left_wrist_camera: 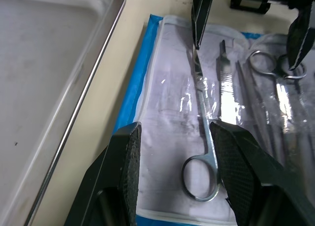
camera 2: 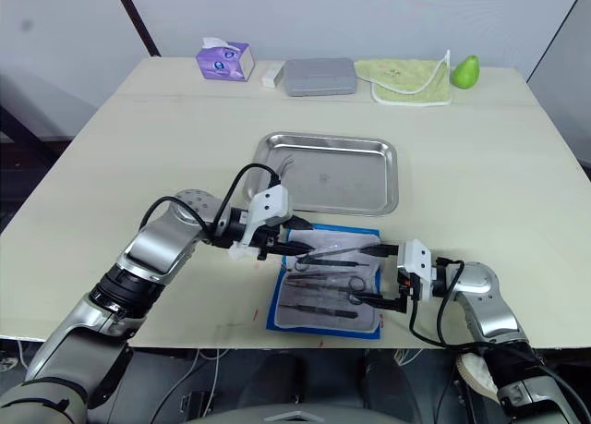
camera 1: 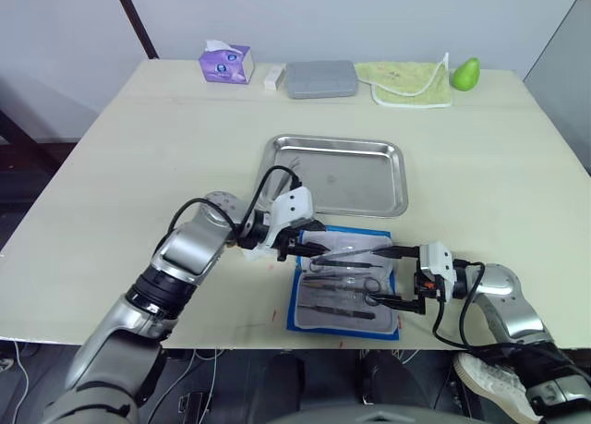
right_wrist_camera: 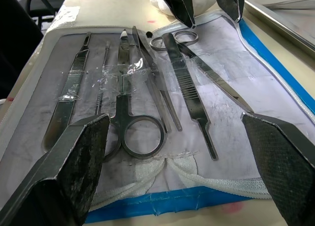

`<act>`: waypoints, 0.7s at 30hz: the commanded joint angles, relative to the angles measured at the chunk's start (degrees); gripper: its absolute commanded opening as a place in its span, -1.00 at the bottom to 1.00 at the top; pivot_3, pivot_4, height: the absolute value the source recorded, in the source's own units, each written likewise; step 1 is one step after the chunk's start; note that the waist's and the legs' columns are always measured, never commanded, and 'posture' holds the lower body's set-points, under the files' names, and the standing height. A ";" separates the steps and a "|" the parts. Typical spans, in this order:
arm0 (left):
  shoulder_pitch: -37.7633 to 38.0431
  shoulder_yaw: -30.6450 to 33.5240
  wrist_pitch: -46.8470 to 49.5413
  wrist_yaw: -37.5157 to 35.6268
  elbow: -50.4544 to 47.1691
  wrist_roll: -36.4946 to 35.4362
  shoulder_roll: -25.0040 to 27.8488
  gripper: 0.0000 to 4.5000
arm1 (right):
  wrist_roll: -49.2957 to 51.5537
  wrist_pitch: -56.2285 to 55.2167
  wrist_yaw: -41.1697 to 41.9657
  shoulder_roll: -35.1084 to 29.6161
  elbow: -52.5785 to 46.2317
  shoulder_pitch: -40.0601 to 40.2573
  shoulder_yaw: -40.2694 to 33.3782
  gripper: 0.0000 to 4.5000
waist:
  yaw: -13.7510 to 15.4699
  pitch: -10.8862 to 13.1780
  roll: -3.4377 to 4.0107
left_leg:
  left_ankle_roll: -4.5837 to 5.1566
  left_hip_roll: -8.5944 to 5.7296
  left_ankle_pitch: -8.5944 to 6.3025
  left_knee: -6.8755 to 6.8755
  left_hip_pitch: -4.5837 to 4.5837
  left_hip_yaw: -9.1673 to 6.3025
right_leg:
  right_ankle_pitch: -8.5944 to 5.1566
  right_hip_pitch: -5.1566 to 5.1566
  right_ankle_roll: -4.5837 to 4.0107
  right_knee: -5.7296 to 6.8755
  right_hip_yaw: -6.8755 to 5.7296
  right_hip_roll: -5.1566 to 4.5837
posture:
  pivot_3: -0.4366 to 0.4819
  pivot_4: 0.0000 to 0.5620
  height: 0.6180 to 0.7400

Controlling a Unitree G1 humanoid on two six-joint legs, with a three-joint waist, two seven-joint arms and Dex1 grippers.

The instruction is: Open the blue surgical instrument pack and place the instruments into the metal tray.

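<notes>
While open, the blue surgical instrument pack (camera 1: 344, 281) lies between both end effectors.

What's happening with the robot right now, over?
Left gripper and right gripper both open over the blue pack. Pack lies open, instruments inside it. Metal tray beside it. Nothing blocking.

Pale beige table (camera 1: 138, 156) with a seam across its far end, standing before a plain light grey wall (camera 1: 369, 18) crossed by a dark diagonal bar (camera 1: 134, 18), with a dark floor (camera 1: 18, 165) beside it and cables (camera 1: 14, 369) under its near edge.
</notes>
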 commanded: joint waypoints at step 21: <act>1.28 -4.47 -5.30 -1.24 0.47 8.69 -1.34 0.05 | -2.61 2.93 -2.32 -0.58 0.59 3.02 1.53 1.00 | 0.02 0.00 0.01 | 0.00 0.00 0.00 0.00 -0.01 -0.01 | 0.00 0.00 0.00 0.00 -0.02 0.00 | -0.05 -0.47 1.00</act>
